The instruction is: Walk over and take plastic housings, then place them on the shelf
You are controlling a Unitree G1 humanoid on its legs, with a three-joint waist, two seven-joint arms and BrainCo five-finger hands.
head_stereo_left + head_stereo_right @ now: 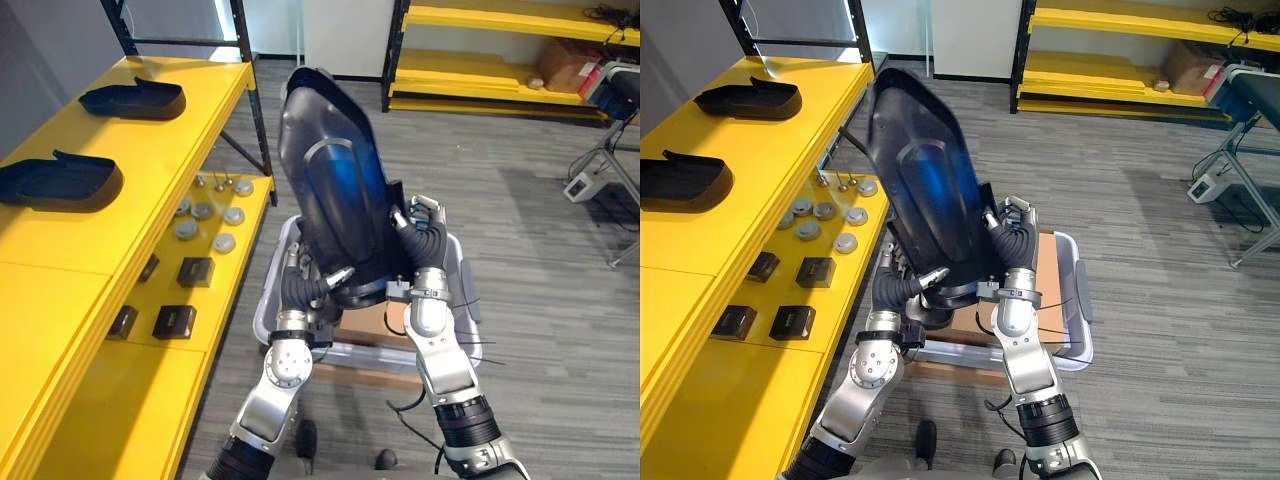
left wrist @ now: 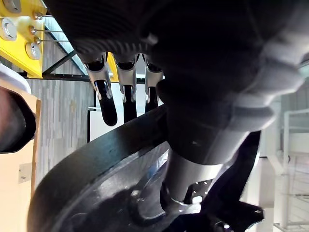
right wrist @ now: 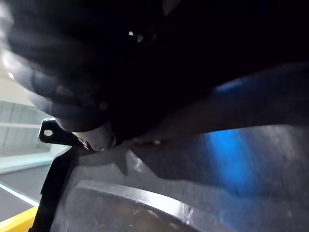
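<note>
Overhead, at far left, a yellow shelf (image 1: 170,150) carries two black plastic housings on its top board, the far housing (image 1: 135,100) near the back and the near housing (image 1: 60,182) closer to the camera, well apart from each other. On the shelf's lower board lie a cluster of round metal discs (image 1: 205,212) and, nearer the camera, several small black boxes (image 1: 195,271). At centre the robot holds a third, large housing (image 1: 335,190) in the air, its long black shell tilted with the narrow end up and away from the robot and a blue sheen on the face turned to the camera. The left hand (image 1: 322,290) is clamped on the shell's lower edge, its fingers (image 2: 105,79) reaching over the rim and its thumb pressed on the near face. The right hand (image 1: 425,215) grips the lower right edge. Below the raised shell stands a grey bin (image 1: 466,310) with a cardboard box (image 1: 375,325) in it. Beyond, at right, stand more yellow racks (image 1: 500,50).
</note>
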